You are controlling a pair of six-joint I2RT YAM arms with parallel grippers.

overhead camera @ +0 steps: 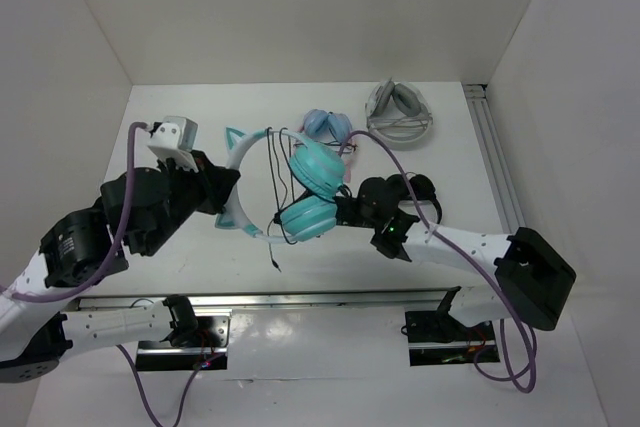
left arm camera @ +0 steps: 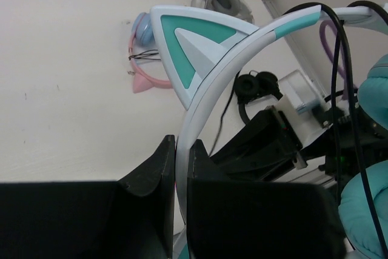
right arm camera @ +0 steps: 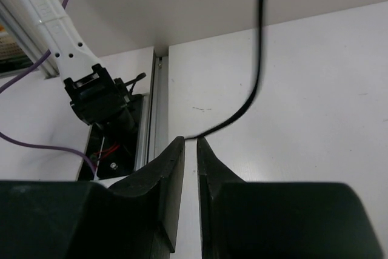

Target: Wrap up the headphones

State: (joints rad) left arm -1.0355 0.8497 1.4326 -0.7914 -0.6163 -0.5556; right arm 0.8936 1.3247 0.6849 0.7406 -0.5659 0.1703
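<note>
Left end effector (left arm camera: 180, 147) pinching headphones (left arm camera: 242, 51) headband; right end effector (right arm camera: 190, 144) slightly parted (cable (right arm camera: 257, 59) at fingertips).

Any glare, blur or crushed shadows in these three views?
Top external: glare strip along the table near edge, light otherwise even. Left wrist: headband crisp, left end effector almost featureless black. Right wrist: right end effector likewise dark, cable slightly soft.

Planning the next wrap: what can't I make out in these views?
- Right wrist view: whether the right gripper pinches the cable; the jaws hide its end.
- Left wrist view: headphones' cups, cut by the right edge.
</note>
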